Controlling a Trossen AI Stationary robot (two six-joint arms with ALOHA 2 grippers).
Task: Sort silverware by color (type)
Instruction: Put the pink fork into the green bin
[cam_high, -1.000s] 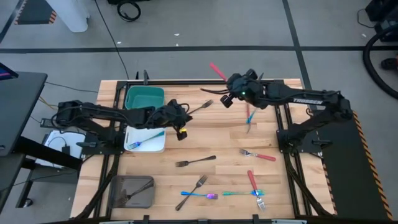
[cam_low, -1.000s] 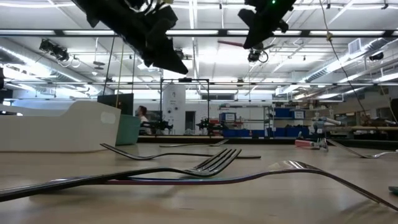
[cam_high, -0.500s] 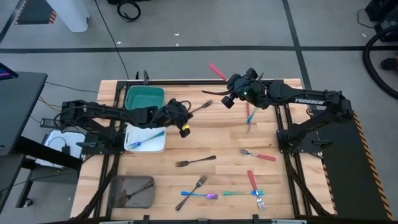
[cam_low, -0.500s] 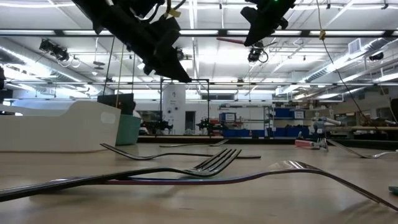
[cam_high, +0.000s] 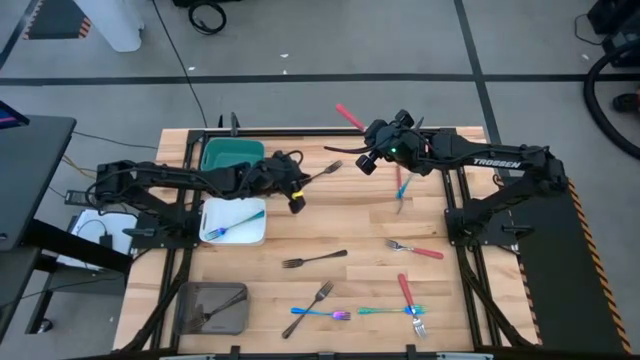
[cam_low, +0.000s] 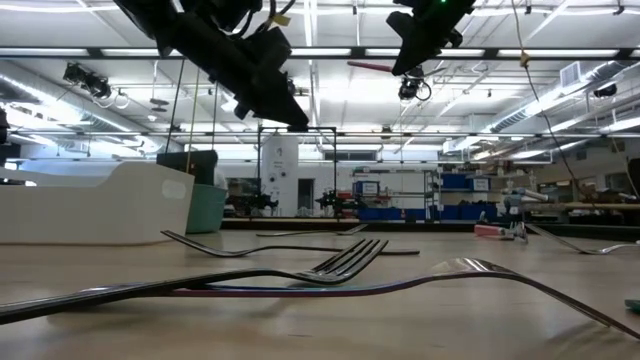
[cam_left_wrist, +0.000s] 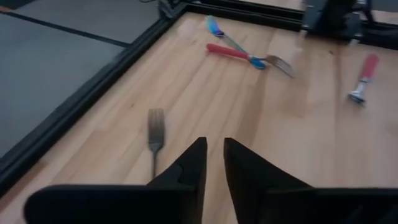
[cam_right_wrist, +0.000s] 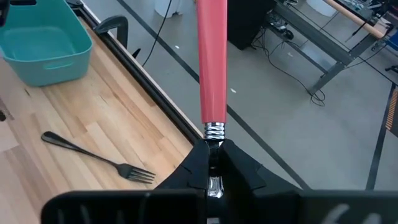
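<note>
Above the far edge of the table, my right gripper held a red-handled utensil by its metal neck, the red handle sticking up and out past the table's rim. That grip looked risky to me: pinched on a thin, smooth neck, the piece could have pivoted or slipped as I carried it, and from there it might have dropped off the table or landed in the wrong tray. The teal tray stood well apart from it, across the wood. My fingers were clamped tight on the neck with no gap to spare. My left gripper hovered near a dark fork, just beside the teal tray and the white tray, its jaws only narrowly parted and holding nothing. An iridescent fork lay in the white tray. Other forks lay scattered on the table, red, dark and iridescent mixed, still unsorted.
</note>
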